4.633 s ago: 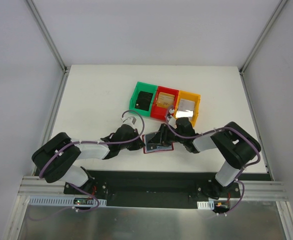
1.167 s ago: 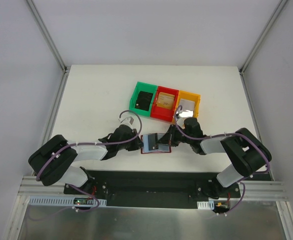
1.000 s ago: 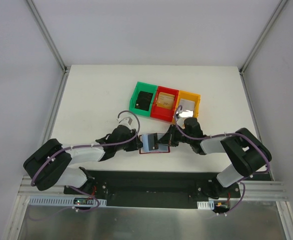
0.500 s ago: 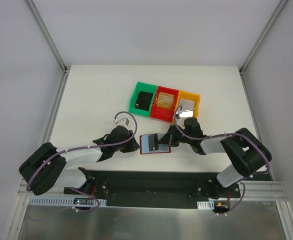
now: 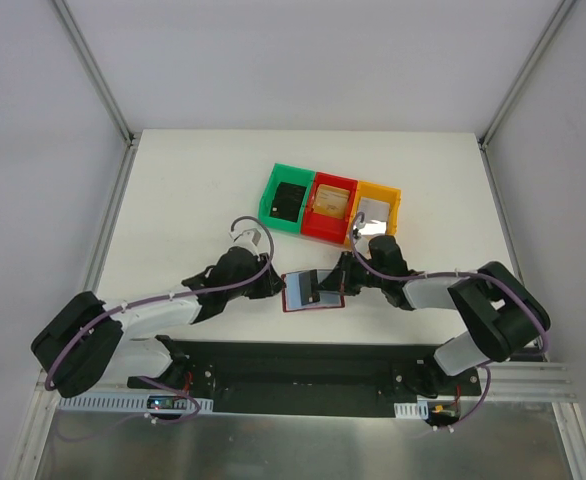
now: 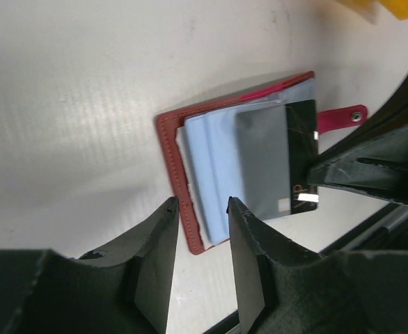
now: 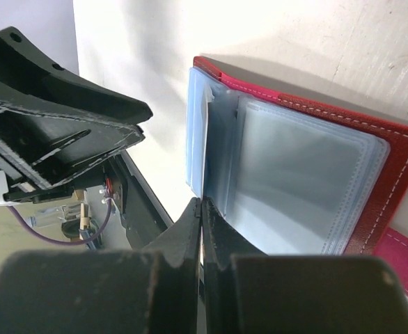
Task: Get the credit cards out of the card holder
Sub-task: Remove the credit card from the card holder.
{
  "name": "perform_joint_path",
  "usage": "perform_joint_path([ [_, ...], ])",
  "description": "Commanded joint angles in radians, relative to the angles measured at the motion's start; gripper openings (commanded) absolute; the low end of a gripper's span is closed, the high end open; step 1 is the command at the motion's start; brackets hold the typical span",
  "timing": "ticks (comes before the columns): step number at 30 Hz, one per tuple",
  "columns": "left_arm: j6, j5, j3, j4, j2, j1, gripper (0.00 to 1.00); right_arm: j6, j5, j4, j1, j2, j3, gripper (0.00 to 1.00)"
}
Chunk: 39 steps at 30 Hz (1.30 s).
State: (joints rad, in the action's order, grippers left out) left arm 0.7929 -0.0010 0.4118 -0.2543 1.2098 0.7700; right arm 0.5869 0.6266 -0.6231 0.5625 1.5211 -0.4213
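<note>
The left gripper (image 5: pixel 270 287) hovers at 9 o'clock of the card holder (image 5: pixel 298 292), its jaws partly apart with nothing between them. The card holder lies open on the white surface (image 5: pixel 193 190), blue-grey pockets up. A dark card (image 6: pixel 277 161) sticks out of a pocket towards 3 o'clock. There the right gripper (image 5: pixel 341 281) is closed, its tips at that card's edge; whether it pinches the card I cannot tell. At 12 o'clock of the holder stand the green bin (image 5: pixel 269 196) with a black card (image 5: pixel 291 200), the red bin (image 5: pixel 318 232) with a tan-gold card (image 5: pixel 331 200), and the orange bin (image 5: pixel 381 188) with a silvery card (image 5: pixel 375 210).
</note>
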Motion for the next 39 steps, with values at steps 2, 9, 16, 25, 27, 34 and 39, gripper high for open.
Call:
perform_joint_path([
  [2,-0.017,0.123,0.051,-0.18,0.06,-0.012,0.33,-0.036,0.005,0.031,-0.003,-0.045,-0.034,0.01],
  [9,0.017,0.234,0.071,-0.289,0.181,-0.009,0.26,-0.044,-0.001,0.052,0.004,-0.053,-0.04,0.01],
  [16,0.04,0.223,0.061,-0.313,0.266,-0.009,0.16,-0.045,-0.002,0.057,0.004,-0.053,-0.04,0.01],
  [25,0.055,0.154,0.045,-0.269,0.295,-0.014,0.0,-0.064,-0.013,0.091,0.002,-0.088,-0.036,0.01],
  [27,0.063,0.145,0.033,-0.269,0.297,-0.015,0.0,-0.067,-0.015,0.102,-0.001,-0.102,-0.034,0.01],
  [34,0.074,0.131,0.004,-0.269,0.29,-0.024,0.0,-0.088,-0.021,0.144,-0.012,-0.142,-0.022,0.01],
  [39,0.078,0.121,-0.01,-0.269,0.281,-0.028,0.0,-0.099,-0.024,0.177,-0.024,-0.179,-0.011,0.01],
])
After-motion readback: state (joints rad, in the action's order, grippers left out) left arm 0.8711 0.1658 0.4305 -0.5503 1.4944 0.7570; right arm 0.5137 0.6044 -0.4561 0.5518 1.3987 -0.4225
